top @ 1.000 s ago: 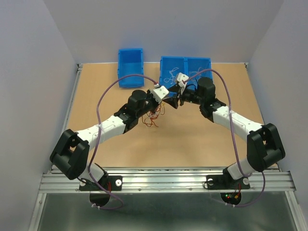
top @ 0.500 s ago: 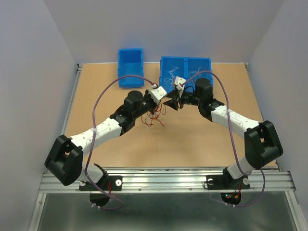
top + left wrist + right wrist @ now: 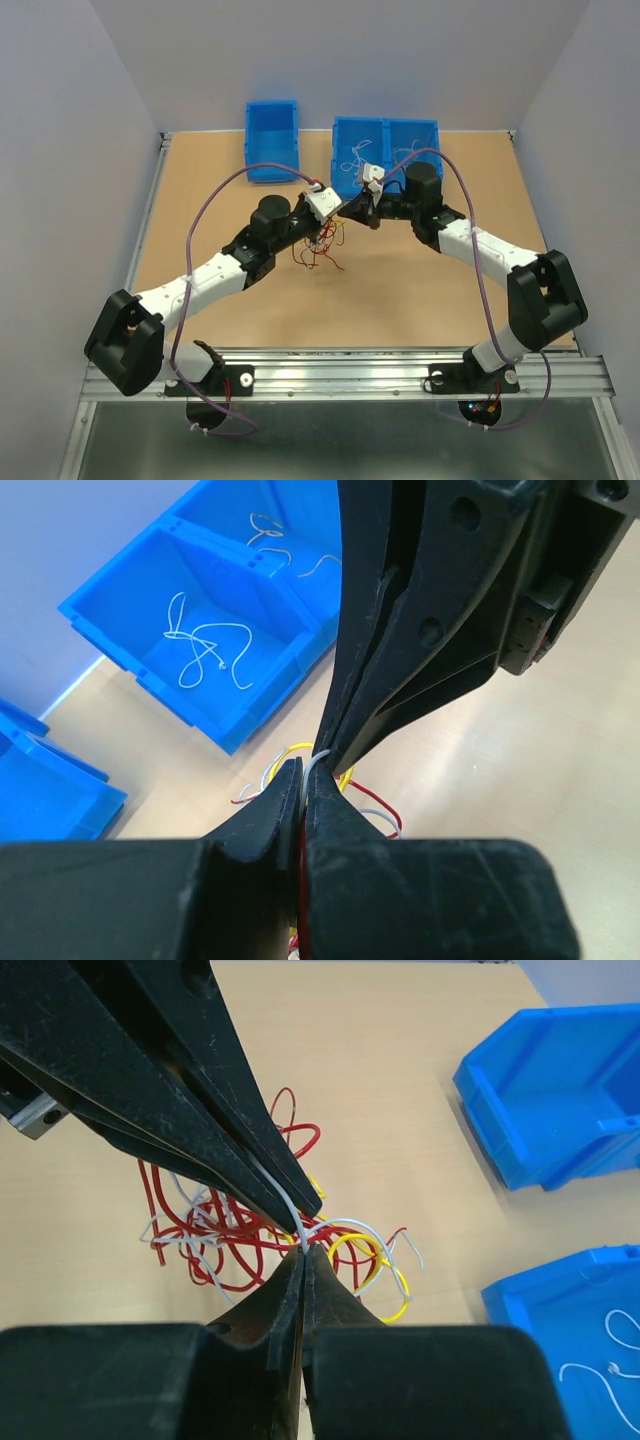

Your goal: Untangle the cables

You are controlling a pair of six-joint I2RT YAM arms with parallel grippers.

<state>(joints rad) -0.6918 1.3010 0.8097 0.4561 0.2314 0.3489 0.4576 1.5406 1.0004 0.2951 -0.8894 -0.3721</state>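
The cables (image 3: 320, 250) are a small clump of red, yellow and white wires hanging just above the table's middle. Both grippers meet tip to tip over it. My left gripper (image 3: 338, 210) is shut on the clump; in the left wrist view (image 3: 303, 770) a white and a red wire run between its jaws, with yellow loops (image 3: 289, 747) behind. My right gripper (image 3: 352, 211) is shut on one white wire (image 3: 285, 1205); the right wrist view (image 3: 303, 1250) shows that wire leading from its tips to the left gripper's fingers (image 3: 200, 1090), with the tangle (image 3: 225, 1228) below.
A single blue bin (image 3: 272, 140) stands at the back left. A double blue bin (image 3: 385, 150) at the back centre holds loose white wires (image 3: 205, 650). Its corners show at the right in the right wrist view (image 3: 560, 1090).
My right gripper has shut on the white wire. The left arm's elbow has swung a little left, and the clump stayed about where it was.
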